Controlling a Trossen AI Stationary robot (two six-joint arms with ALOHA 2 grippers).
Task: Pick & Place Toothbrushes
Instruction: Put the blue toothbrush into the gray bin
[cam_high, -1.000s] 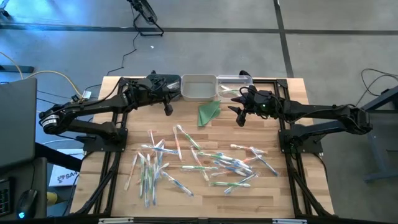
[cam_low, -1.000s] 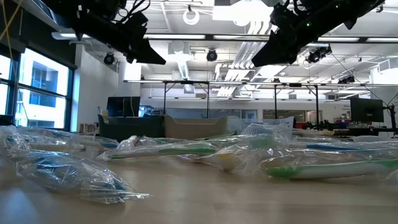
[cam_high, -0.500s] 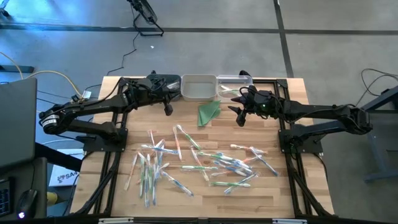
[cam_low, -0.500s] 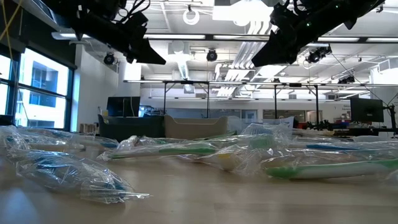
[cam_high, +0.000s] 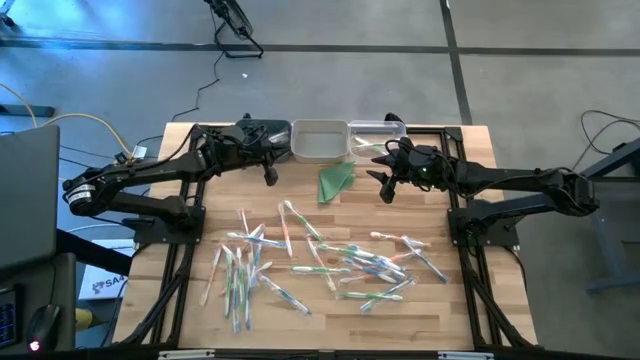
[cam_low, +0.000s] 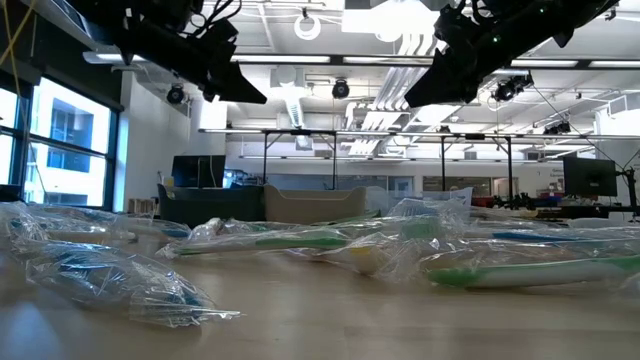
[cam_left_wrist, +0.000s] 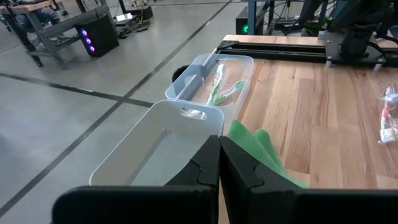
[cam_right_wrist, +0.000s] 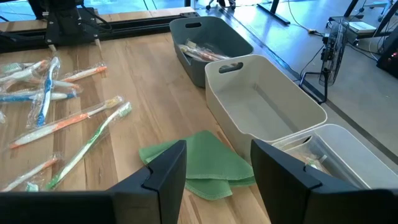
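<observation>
High view: the toothbrushes (cam_high: 320, 262) are scattered across the lower middle of the frame, while both grippers hang up near the top by the bins. My left gripper (cam_high: 270, 176) sits just left of the white bin (cam_high: 319, 141), and the right gripper (cam_high: 385, 186) is just right of the green cloth (cam_high: 335, 180). So the pile lies below both of them. The left-hand bunch mostly runs top to bottom and the right-hand bunch mostly side to side. The two arms look about equally near.

Low view: wrapped toothbrushes (cam_low: 300, 241) fill the middle band, with both arms way up at the top edge and well clear of them. It's hard to pick out single brushes through all that wrap.

Left wrist view: fingers (cam_left_wrist: 205, 171) are pressed shut on nothing, pointing at the bins, not the pile.

Right wrist view: fingers (cam_right_wrist: 166, 171) stand apart and empty, cloth between them. Loose brushes (cam_right_wrist: 53, 118) lie at the upper left.
</observation>
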